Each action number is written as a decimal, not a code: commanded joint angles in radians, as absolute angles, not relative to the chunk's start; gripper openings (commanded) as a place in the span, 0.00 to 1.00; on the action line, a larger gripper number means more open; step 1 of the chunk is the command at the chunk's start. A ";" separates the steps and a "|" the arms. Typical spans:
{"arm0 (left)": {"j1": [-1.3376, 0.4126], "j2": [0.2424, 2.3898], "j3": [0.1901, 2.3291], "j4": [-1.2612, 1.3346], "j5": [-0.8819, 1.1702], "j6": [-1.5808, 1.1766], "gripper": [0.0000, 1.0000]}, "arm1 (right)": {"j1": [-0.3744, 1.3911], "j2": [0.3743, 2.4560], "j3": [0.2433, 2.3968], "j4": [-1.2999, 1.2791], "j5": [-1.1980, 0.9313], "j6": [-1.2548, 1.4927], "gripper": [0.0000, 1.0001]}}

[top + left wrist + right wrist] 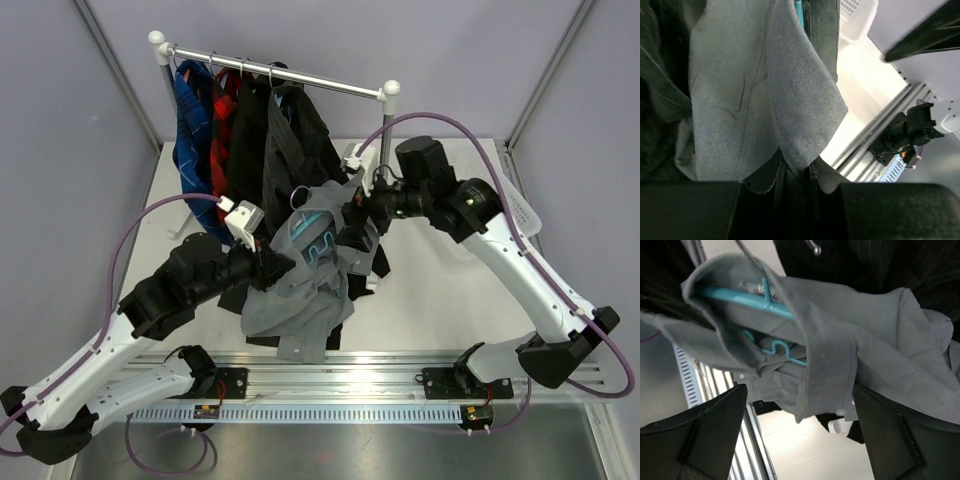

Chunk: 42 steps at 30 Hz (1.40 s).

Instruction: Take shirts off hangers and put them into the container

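The tabletop (440,300) lies under both pincers. Behind them, four darker shirts (235,140) hang on the rail (300,80). The grey shirt (300,300) droops between the two. The left pincer (790,200) is clamped on a fold of it. The right pincer (800,390) has its jaws wide apart around the collar. The container (528,210) sits well to that pincer's right. The blue hanger (740,297) is inside the grey shirt, just left of the right pincer's fingers.

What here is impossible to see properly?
- Container: top view, mostly behind the right arm; left wrist view, cut by the top edge; contents unknown.
- Hanger: all views, mostly wrapped in the grey shirt.
- Left gripper: top view, fingertips buried in shirt folds.
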State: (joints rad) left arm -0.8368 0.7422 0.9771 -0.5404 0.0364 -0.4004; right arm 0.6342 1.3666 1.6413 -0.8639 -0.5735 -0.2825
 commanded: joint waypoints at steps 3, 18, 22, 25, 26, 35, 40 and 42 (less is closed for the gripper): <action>-0.835 0.703 0.931 -0.351 0.107 -0.502 0.00 | 0.722 1.428 1.658 -0.818 -0.217 -0.198 0.91; -0.834 0.644 0.841 -0.265 0.103 -0.607 0.00 | 0.727 1.434 1.548 -0.747 -0.117 -0.175 0.56; -0.835 0.615 0.819 -0.264 0.104 -0.617 0.00 | 0.724 1.440 1.565 -0.741 -0.101 -0.164 0.37; -0.834 0.601 0.801 -0.264 0.107 -0.620 0.00 | 0.726 1.440 1.571 -0.742 -0.115 -0.161 0.25; -0.834 0.598 0.798 -0.265 0.107 -0.620 0.00 | 0.726 1.439 1.572 -0.749 -0.123 -0.164 0.22; -0.834 0.632 0.758 -0.258 0.146 -0.563 0.00 | 0.723 1.416 1.635 -0.882 -0.420 -0.320 0.00; -0.835 0.684 0.761 -0.256 0.179 -0.529 0.00 | 0.723 1.443 1.758 -0.940 -0.518 -0.345 0.00; -0.834 0.686 0.756 -0.261 0.169 -0.523 0.00 | 0.721 1.456 1.817 -0.968 -0.557 -0.353 0.00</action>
State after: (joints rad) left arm -0.8368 0.6842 0.7582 -0.3393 0.1322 -0.5556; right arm 0.7189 1.4494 1.7050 -0.9432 -0.4351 -0.3164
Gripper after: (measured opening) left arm 0.180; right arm 0.022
